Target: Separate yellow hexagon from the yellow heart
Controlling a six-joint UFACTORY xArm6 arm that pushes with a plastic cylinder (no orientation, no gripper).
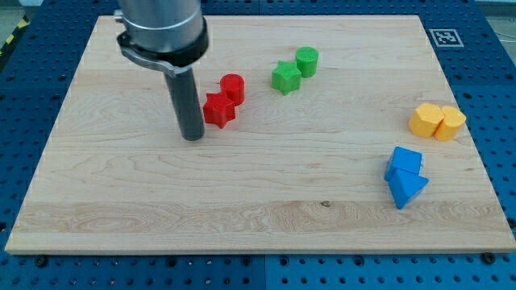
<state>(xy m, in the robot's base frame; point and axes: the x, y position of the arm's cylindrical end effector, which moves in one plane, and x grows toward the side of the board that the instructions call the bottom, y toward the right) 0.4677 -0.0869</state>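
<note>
risk of shoving both yellows off the right edge

trouble is waiting mostly at the board [242, 217] edge. the yellow hexagon [424, 120] and yellow heart [450, 122] are sitting touching each other, close to the view's right edge, hexagon on the left and heart on the right. if i am coming at them from the view's left, where i am standing now, i am likely pushing the hexagon into the heart and driving the pair toward the edge as one lump instead of splitting them. a glancing contact could also spin the hexagon round the heart so they are staying in touch.

my tip [193, 137] is resting on the wood well apart from them, just to the left of the red star [218, 109], with the red cylinder [232, 86] behind it. a straight run to the right is risking a knock on the star. the blue blocks [405, 177] below the yellows are leaving little room for an approach from the bottom.

i am carrying no hand to open or close, only the bare rod, gripping nothing.

both yellow pieces are looking small, smooth, the same orange-yellow, so the seam between them is narrow and hard to enter. the green star [285, 77] and green cylinder [307, 60] are lying clear.
</note>
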